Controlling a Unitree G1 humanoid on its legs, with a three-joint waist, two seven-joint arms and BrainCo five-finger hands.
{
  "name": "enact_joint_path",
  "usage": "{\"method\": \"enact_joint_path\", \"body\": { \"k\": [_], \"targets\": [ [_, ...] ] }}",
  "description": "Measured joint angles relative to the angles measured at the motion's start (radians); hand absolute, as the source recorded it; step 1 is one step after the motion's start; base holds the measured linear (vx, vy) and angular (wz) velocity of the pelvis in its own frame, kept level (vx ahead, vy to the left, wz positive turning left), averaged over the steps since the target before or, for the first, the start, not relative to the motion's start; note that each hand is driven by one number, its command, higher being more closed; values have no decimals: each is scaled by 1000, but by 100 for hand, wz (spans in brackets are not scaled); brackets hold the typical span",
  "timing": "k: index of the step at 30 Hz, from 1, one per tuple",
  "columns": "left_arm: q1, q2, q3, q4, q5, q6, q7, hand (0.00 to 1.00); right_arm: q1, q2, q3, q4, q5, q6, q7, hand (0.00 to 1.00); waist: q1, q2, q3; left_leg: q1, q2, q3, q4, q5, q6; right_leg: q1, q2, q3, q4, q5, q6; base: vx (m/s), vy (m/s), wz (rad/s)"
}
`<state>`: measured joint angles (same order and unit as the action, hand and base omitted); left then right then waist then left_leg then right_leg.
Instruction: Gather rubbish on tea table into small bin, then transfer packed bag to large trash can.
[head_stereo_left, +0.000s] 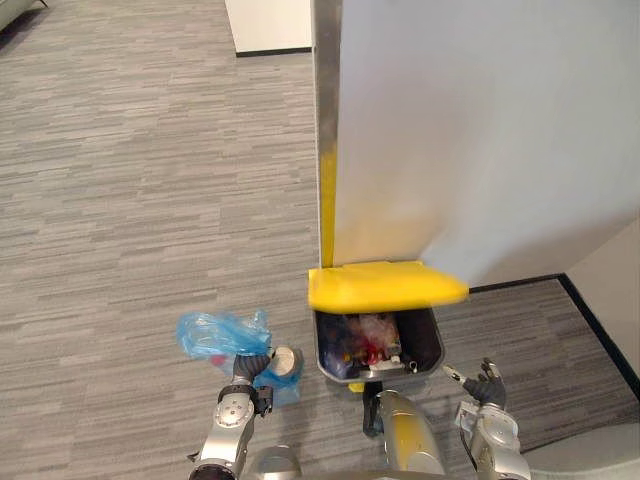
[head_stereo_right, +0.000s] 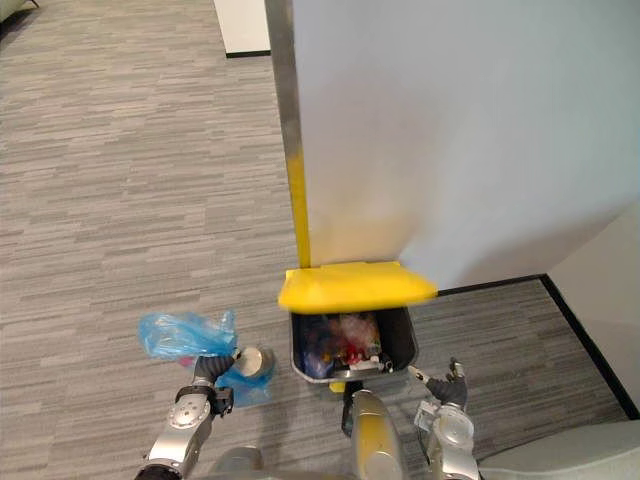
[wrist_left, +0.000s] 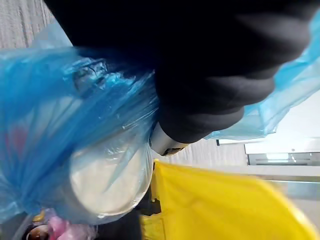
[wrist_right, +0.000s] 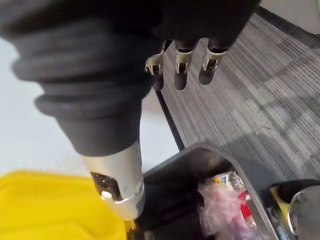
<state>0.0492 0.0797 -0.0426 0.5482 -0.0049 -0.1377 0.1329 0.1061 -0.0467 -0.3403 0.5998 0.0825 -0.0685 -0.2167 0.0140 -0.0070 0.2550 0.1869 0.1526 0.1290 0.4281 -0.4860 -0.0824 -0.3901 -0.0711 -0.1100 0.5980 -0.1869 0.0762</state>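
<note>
Left eye view: left robot hand (head_stereo_left: 250, 368) clamped on bag (head_stereo_left: 213, 334) beside open bin (head_stereo_left: 437, 345).
Film looks soft, light, slippery; grip the gathered neck. Right robot hand (head_stereo_left: 487, 384) spread, holding nothing.

Grey striped carpet floor (head_stereo_left: 130, 200), pale wall (head_stereo_left: 480, 130) w/ black skirting (head_stereo_left: 515, 284).

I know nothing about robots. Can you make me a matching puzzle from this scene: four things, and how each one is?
1. blue bag
2. yellow lid
3. trash can
4. right hand

A. raised open
B. rubbish inside
C. empty, fingers relaxed
D. gripped by left hand

Pairs: 1-D, 2-A, 3-B, 4-C.
</note>
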Motion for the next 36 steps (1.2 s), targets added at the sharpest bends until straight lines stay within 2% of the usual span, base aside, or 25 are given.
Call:
{"method": "enact_joint_path", "body": {
  "k": [1, 3, 4, 11, 16, 19, 22, 27, 30, 32, 34, 36],
  "targets": [
    [-3, 0, 1, 0, 0, 0, 0, 100, 10, 2, -4, 0, 8, 0, 0, 0, 1, 0, -1, 0, 6, -8, -3, -2, -6, -14, 1, -7, 30, -28, -2, 233, -83, 12],
    [-2, -1, 6, 0, 0, 0, 0, 100, 5, 4, -2, 1, 15, 0, 0, 0, 0, 8, -3, -2, 7, -37, -31, 1, -10, -32, 14, -12, 34, -40, -3, 195, -60, -8],
    [-3, -2, 11, 0, 0, 0, 0, 100, -2, 8, -2, 1, 25, 0, 0, 0, -1, 14, -7, -2, 9, -43, -49, 14, -25, -37, 21, -13, 28, -40, -4, 154, -35, -14],
    [23, -1, 16, 2, 0, 0, 1, 100, -24, 32, 70, 11, 24, -1, 5, 0, 5, 24, -50, -6, 6, -46, -128, 101, -39, -31, 25, -22, -46, -11, -46, 91, -21, 0],
    [27, 0, 15, 3, -1, 0, 1, 100, -60, 37, 166, 37, 3, -1, 7, 0, 4, 26, -58, -50, 7, -74, -150, 132, -47, -37, 13, -53, -97, 13, -41, -34, -27, 25],
    [25, -3, 12, 2, -1, -3, 1, 100, -104, 36, 230, 43, -15, -1, 18, 0, 8, 34, -67, -131, 12, -93, -133, 135, -46, -71, 9, -79, -136, 39, -23, -88, -36, 29],
    [16, -11, 6, -8, -2, -3, 1, 100, -145, 31, 265, 43, -27, -1, 22, 0, 29, 34, -67, -189, 10, -111, -106, 158, -52, -78, -13, -111, -159, 57, -30, -79, -30, 41],
    [0, -17, 2, -84, -3, -7, 1, 100, -240, -19, 321, -24, -80, -1, 19, 0, 59, 36, -56, -287, 20, -159, -66, 173, -69, -107, -33, -164, -157, 56, -29, -68, -67, 48],
    [-2, -15, 1, -89, -4, -17, 2, 100, -310, -50, 350, -45, -98, -1, 16, 0, 59, 37, -44, -297, 25, -162, -65, 175, -68, -108, -31, -166, -158, 56, -29, -74, -71, 26],
    [-22, -11, -13, -92, -4, -26, 2, 100, -356, -87, 357, -70, -127, -1, 14, 0, 57, 36, -24, -314, 29, -170, -66, 165, -60, -114, -18, -144, -163, 59, -23, -89, -47, 30],
    [-41, 20, -31, -105, -5, -26, 2, 100, -399, -123, 361, -68, -137, 0, 15, 0, 57, 22, -1, -336, 26, -196, -70, 158, -55, -125, 5, -102, -175, 73, -4, -78, -47, 27],
    [-39, 48, -34, -107, -7, -29, 3, 100, -435, -165, 389, -59, -160, 2, 14, 0, 58, 12, 8, -346, 24, -209, -70, 158, -54, -125, 18, -92, -197, 93, -15, -45, -26, 5]
  ]
}}
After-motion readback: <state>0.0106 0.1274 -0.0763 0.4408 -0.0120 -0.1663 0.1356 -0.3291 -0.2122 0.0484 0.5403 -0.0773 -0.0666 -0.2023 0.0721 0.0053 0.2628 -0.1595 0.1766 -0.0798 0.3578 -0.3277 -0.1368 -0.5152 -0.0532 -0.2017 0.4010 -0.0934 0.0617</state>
